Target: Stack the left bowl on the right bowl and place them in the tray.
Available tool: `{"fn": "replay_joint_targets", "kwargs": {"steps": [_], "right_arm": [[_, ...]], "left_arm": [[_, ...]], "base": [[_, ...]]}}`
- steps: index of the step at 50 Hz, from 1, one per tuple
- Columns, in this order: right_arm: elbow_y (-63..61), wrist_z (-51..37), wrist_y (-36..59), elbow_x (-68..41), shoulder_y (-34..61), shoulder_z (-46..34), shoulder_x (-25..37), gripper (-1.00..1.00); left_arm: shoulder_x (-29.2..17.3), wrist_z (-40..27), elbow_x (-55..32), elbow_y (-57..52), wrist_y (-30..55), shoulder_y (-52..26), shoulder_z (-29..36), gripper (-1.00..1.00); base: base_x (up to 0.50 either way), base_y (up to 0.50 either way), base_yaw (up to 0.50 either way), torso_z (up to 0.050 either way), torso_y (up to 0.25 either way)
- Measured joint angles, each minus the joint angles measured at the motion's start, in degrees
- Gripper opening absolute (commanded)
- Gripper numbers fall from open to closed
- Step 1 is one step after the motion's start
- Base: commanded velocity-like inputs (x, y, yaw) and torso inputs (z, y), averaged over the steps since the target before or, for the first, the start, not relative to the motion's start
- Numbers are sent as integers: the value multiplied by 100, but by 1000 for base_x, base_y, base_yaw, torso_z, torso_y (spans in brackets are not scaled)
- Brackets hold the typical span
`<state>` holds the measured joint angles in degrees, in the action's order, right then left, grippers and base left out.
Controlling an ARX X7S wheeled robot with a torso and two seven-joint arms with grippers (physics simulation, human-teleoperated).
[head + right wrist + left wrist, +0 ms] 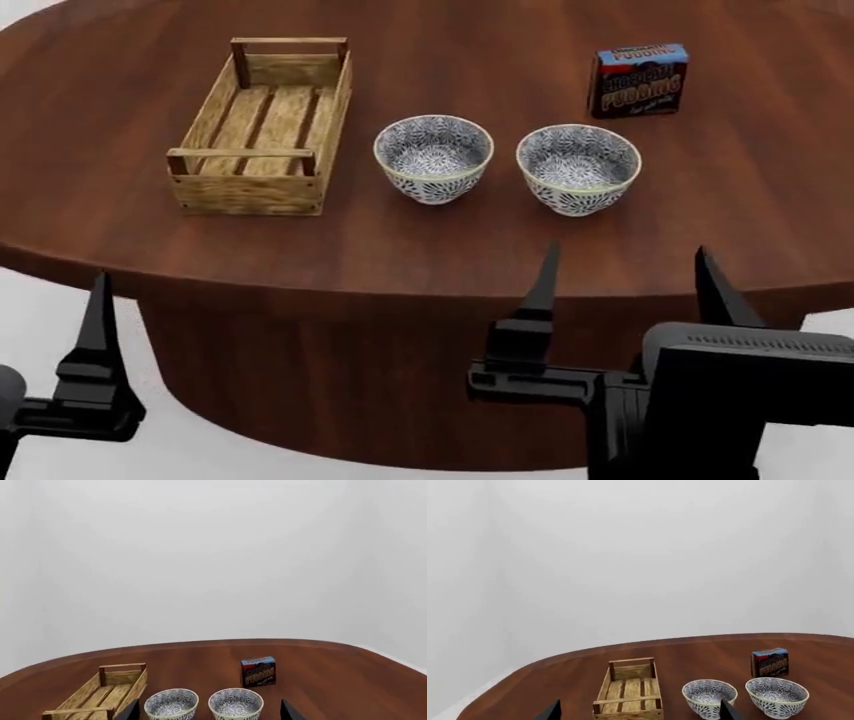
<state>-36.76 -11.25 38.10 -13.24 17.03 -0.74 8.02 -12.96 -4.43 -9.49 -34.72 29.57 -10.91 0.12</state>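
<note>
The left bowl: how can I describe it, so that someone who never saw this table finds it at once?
On the round dark-wood table lies a long slatted wooden tray. The left bowl is the blue-and-white patterned bowl directly beside the tray. Its twin, the right bowl, stands farther from the tray, just in front of the pudding box.

pudding box (639, 79): upright, far right | wooden table (441, 250): round, dark brown

Both arms low at the near side, off the table. Right gripper (625, 285) points far, jaws wide apart, nothing between; black wrist block just behind it. Left gripper at near left: one finger (96, 320) visible, other out of frame.
</note>
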Motion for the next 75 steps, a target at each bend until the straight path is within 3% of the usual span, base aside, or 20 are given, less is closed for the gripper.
{"fn": "replay_joint_targets", "kwargs": {"steps": [20,34,75], "right_arm": [[-229,-150,119,-70,-19,-92,91,100],[-306,-193,49,-67,-69,-194,185,100],[-392,-321,11,-389,-114,-106,255,100]], "left_arm": [[-72,-80,4,-10,-24,-29,34,100],[-126,-147,46,-47,33,-42,112,100],[-219,-290,-11,-116,90,-50,233,100]], "base": [[54,500,0,0,0],[417,335,0,0,0],[500,25,0,0,0]]}}
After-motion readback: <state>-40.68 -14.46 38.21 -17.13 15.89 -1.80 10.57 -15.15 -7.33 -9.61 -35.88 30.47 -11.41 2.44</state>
